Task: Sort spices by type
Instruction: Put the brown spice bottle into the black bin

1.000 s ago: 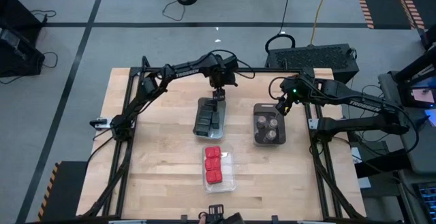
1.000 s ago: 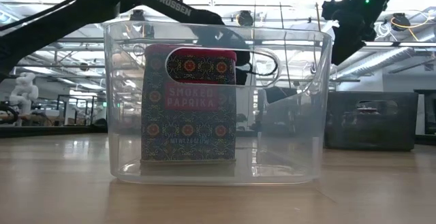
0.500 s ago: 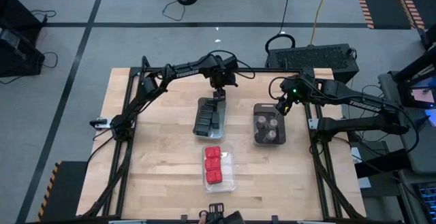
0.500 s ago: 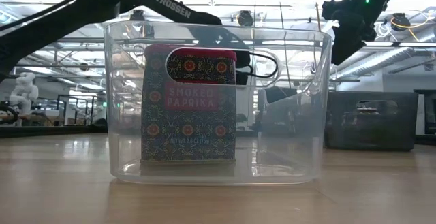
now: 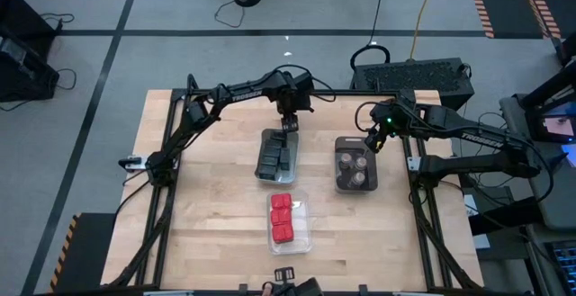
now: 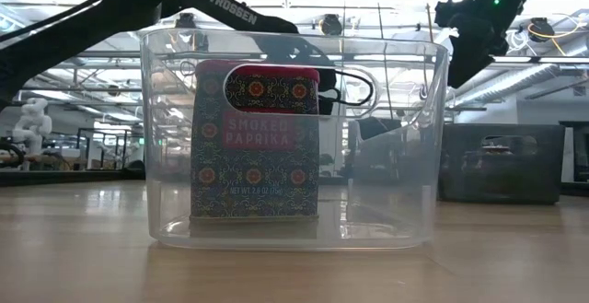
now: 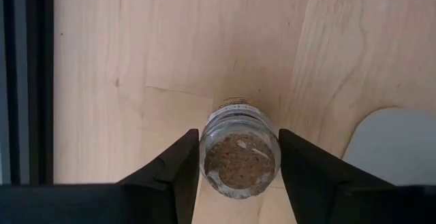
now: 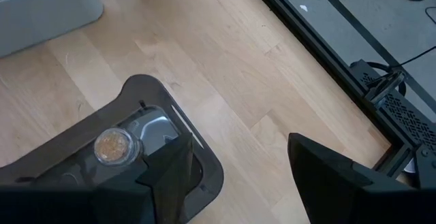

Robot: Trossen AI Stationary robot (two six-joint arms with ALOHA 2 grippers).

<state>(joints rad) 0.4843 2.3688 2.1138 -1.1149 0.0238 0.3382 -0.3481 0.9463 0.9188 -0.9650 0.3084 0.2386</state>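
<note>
While left gripper point(image 7: 238, 176) reaches down, fingers point(image 7: 170, 176) close against a jar point(image 7: 240, 157) on the bench point(image 5: 207, 179), far of grey tray point(image 5: 276, 156); right gripper point(image 8: 235, 176) open over smoky tray point(image 8: 116, 149).

Three red blocks point(image 5: 282, 219); about four dark blocks point(image 5: 274, 158); roughly five round jars point(image 5: 353, 170).
</note>
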